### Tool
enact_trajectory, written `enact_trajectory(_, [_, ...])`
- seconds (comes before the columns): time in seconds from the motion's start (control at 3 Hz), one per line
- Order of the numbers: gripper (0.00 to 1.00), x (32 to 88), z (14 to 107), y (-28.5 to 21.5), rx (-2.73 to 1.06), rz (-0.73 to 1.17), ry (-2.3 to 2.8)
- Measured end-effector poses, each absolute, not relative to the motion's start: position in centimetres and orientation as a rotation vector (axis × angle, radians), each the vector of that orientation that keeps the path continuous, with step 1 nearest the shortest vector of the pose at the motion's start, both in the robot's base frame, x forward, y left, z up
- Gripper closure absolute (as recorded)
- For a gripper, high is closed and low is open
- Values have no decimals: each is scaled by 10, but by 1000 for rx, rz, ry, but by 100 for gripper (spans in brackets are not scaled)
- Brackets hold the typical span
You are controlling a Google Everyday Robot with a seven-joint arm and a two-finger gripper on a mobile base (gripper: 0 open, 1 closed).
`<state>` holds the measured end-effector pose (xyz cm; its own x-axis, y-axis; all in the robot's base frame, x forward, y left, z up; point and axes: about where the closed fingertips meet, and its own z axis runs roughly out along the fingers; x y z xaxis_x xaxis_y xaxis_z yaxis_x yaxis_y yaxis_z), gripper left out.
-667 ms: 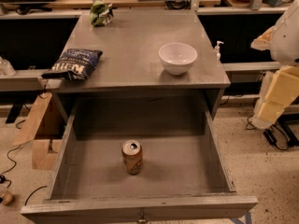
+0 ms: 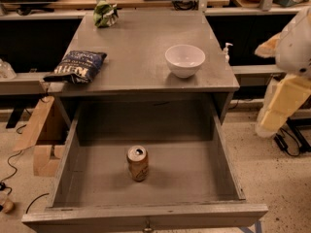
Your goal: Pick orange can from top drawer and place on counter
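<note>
The orange can (image 2: pixel 137 163) stands upright on the floor of the open top drawer (image 2: pixel 194 178), near its middle and slightly left. The drawer is pulled fully out toward me, and its small knob (image 2: pixel 147 225) shows at the bottom edge. The grey counter (image 2: pixel 141 52) lies above and behind the drawer. My gripper is in view. Its open fingers show at the right edge, beside the counter and well away from the can.
A white bowl (image 2: pixel 184 60) sits on the counter's front right. A dark blue chip bag (image 2: pixel 77 66) lies at its front left, and a green crumpled object (image 2: pixel 105 13) at the back left. Wooden benches with cables stand behind. A cardboard box (image 2: pixel 41 140) sits on the floor at left.
</note>
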<state>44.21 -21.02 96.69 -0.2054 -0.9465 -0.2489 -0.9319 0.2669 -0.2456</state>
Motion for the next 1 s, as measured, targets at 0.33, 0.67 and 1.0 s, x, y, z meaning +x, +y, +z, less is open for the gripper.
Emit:
enact_trajectory(0.33, [0,458,921,-192,-1676,121,2084])
enact_trajectory(0.67, [0,476,866,-160,-1611,332,1916])
enact_trajectory(1.0, [0,501,827,-116,-1473,522,1698])
